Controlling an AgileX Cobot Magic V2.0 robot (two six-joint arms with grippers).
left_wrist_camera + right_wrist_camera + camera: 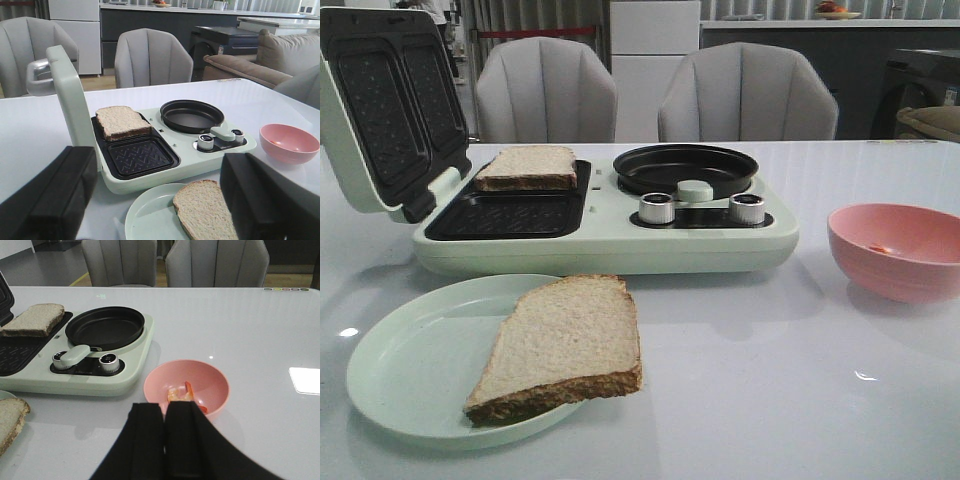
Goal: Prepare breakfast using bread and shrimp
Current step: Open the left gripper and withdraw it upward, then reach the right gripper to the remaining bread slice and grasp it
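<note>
Bread slice (526,167) on breakfast maker's (605,245) rear grill plate, 11 o'clock | second slice (565,345) on green plate (405,370), 7 o'clock | shrimp (181,394) in pink bowl (897,250), 3 o'clock | left gripper (160,200) wide apart | right gripper (165,440) closed, empty

The right gripper (165,440) is hiding part of the shrimp (181,394) in the pink bowl (215,382); the frame edge is cutting off the near bread slice (10,421).
</note>
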